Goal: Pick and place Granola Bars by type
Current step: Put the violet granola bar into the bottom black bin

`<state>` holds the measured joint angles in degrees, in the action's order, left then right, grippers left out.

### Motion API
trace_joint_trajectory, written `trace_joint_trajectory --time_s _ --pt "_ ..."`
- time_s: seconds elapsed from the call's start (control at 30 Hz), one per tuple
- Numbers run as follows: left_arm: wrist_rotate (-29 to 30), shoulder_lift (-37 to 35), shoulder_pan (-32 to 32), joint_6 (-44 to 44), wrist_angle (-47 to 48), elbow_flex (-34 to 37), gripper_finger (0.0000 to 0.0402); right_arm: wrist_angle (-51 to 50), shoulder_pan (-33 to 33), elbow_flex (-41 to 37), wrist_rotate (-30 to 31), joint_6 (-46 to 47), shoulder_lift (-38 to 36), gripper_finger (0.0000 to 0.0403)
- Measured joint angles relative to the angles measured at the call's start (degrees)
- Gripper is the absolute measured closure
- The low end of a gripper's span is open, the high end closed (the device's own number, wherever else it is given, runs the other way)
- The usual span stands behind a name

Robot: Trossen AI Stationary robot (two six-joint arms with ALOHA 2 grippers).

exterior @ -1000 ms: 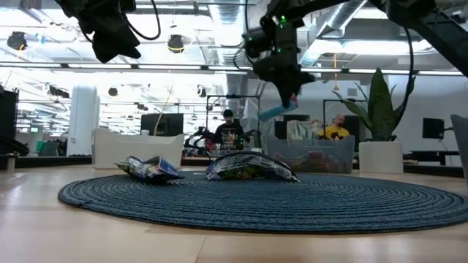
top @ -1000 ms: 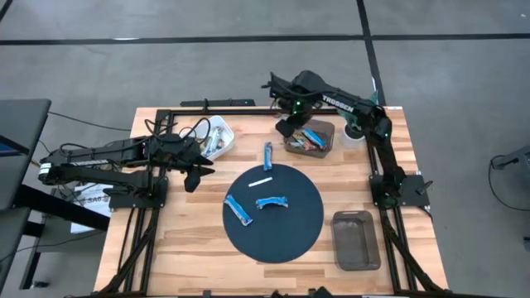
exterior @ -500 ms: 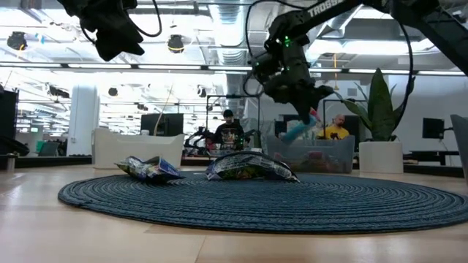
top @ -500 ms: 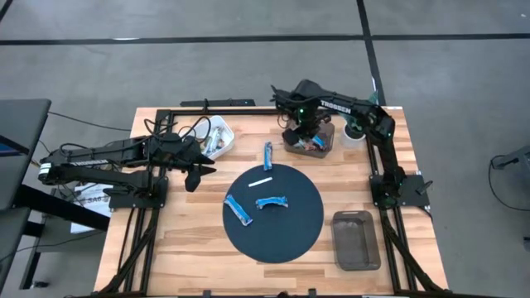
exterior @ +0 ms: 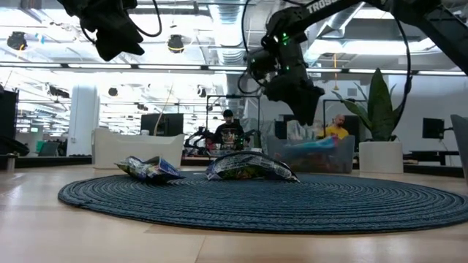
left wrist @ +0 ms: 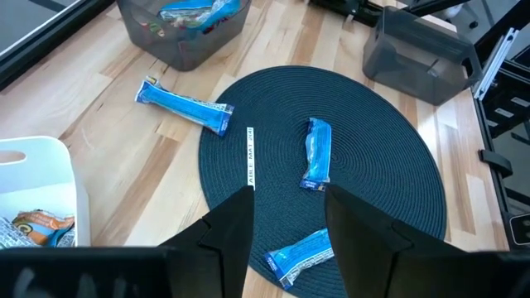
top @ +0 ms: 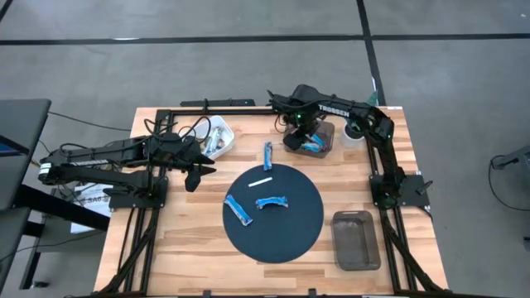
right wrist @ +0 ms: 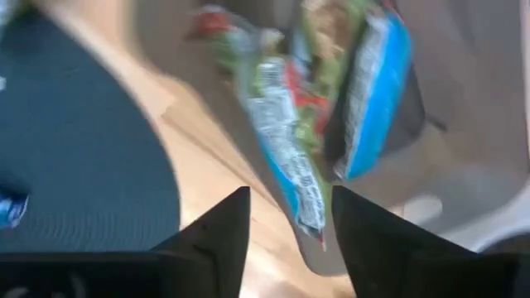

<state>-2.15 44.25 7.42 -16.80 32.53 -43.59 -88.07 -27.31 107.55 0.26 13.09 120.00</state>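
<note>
My right gripper (top: 303, 137) hangs open, fingers down, over the grey bin (top: 327, 147) at the table's far side. A blue granola bar (right wrist: 377, 91) lies below it in that bin (exterior: 344, 157) among other wrappers (right wrist: 277, 124). Two blue bars (top: 238, 210) (top: 271, 201) lie flat on the round dark mat (top: 290, 232), and a third (top: 267, 155) lies on the wood beyond it. My left gripper (top: 195, 172) waits open above the table's left side, beside the white bin (top: 217, 136) that holds multicoloured bars (left wrist: 37, 225).
A thin white strip (top: 261, 182) lies on the mat's far part. An empty grey bin (top: 356, 240) stands at the near right. A black frame rail (top: 217, 104) runs along the far edge, with cables by the white bin. A white cup (top: 354, 132) stands at the far right.
My right gripper has sunk toward the far grey bin with a blue bar hanging from its fingers, then let go. The bar has dropped from the fingers into the bin.
</note>
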Motion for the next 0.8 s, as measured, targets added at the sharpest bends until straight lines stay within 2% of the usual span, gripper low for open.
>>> trace_joint_trajectory --time_s 0.17,0.33,0.43,0.6,0.8 --pt "0.0 0.0 0.0 0.0 0.0 0.0 0.0261 7.2 2.7 0.0 0.0 -5.0 -4.6 0.0214" --pt "0.0 0.0 0.0 -0.9 -0.1 0.0 0.0261 17.5 5.2 -2.8 -0.2 -9.5 -13.3 0.0210" --pt "0.1 0.0 0.0 -2.1 -0.2 0.0 0.0261 24.5 6.8 -11.5 -0.4 -9.5 -21.0 0.0213" --pt "1.4 0.0 0.0 -4.9 -0.4 0.0 0.0261 36.3 10.7 -30.4 -2.2 -5.7 -36.9 0.0218" --pt "2.7 0.0 0.0 -9.8 -1.8 0.0 0.0261 58.1 17.8 -48.2 -4.7 1.8 -54.0 0.0215"
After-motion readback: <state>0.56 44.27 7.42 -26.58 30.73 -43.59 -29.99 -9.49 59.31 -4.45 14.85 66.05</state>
